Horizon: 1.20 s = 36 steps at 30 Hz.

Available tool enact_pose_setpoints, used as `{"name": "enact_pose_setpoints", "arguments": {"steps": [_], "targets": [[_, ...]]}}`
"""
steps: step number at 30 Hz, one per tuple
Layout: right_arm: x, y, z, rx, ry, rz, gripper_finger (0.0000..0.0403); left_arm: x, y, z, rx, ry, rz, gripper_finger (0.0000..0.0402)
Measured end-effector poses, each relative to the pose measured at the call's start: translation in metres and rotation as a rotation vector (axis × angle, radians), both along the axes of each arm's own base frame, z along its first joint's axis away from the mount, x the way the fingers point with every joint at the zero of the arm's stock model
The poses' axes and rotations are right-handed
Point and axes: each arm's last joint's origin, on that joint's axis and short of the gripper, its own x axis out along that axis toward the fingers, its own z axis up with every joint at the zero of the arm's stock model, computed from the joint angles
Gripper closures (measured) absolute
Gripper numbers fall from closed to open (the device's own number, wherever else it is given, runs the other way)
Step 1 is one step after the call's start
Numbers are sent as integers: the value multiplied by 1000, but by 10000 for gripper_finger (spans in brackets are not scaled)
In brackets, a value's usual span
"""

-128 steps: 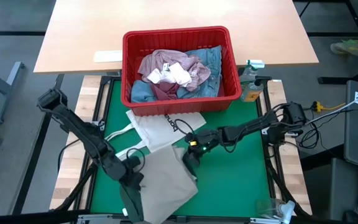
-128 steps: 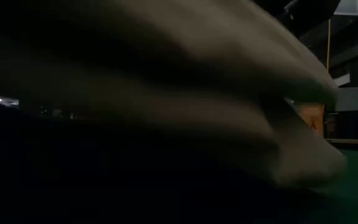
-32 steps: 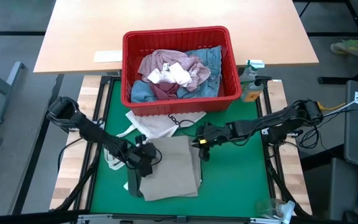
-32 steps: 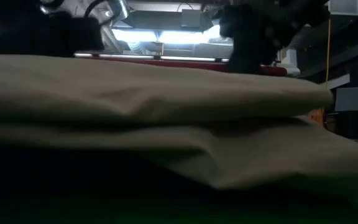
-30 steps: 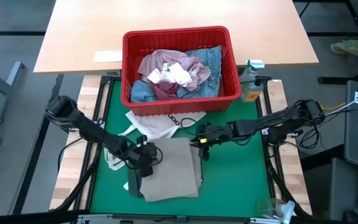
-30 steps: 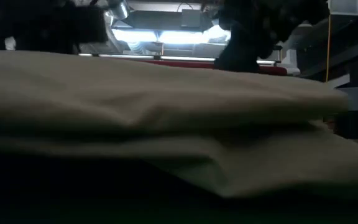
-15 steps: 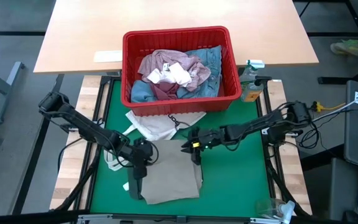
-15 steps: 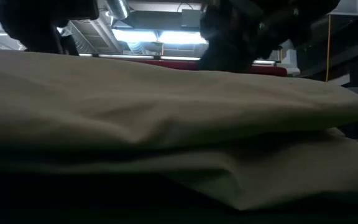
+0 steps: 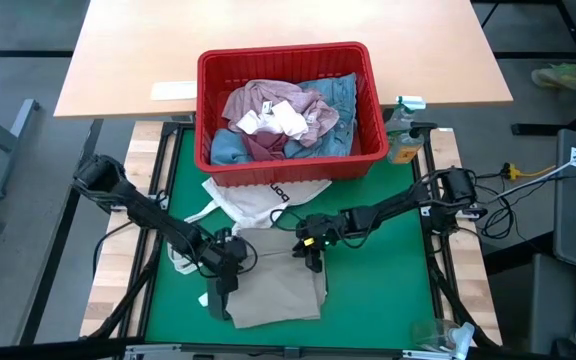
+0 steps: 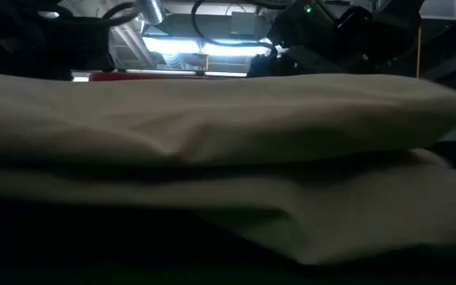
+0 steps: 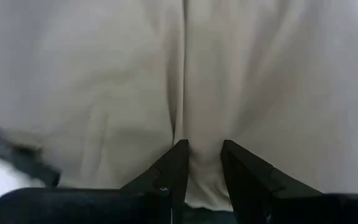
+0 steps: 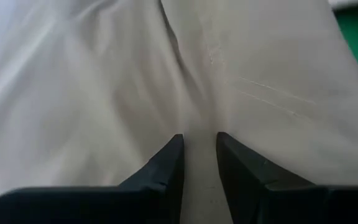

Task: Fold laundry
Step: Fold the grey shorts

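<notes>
Lying near on the green mat, the folded beige trousers fill the low view. Only the wrist views show the left gripper and right gripper each part open over beige cloth. Far back, the red plastic basket holds more soft clothes.

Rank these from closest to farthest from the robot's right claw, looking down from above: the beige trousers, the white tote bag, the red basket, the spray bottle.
From the right gripper:
1. Beige trousers, right under it, on the green mat.
2. White tote bag, just behind, between trousers and basket.
3. Red basket, at the mat's far edge.
4. Spray bottle, beside the basket's right end.
</notes>
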Motion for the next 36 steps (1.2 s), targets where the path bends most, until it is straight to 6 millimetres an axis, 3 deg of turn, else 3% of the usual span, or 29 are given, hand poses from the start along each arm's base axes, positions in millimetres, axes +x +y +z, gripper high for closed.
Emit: {"name": "enact_pose_setpoints", "arguments": {"steps": [8, 17, 23, 31, 36], "targets": [[-13, 1, 2, 55, 130, 107, 307, 25, -16, -17, -86, -160, -34, 305], [-33, -4, 38, -16, 137, 80, 307, 24, -15, 3, -122, -234, -25, 305], [-35, -6, 59, -43, 52, 42, 307, 22, -7, 21, -115, -285, -31, 305], [-25, -6, 73, -49, -113, -2, 307, 30, 13, 21, -21, -309, 59, 305], [-26, 7, 69, -72, -121, 50, 307, 31, 26, 17, 57, -259, 66, 305]]}}
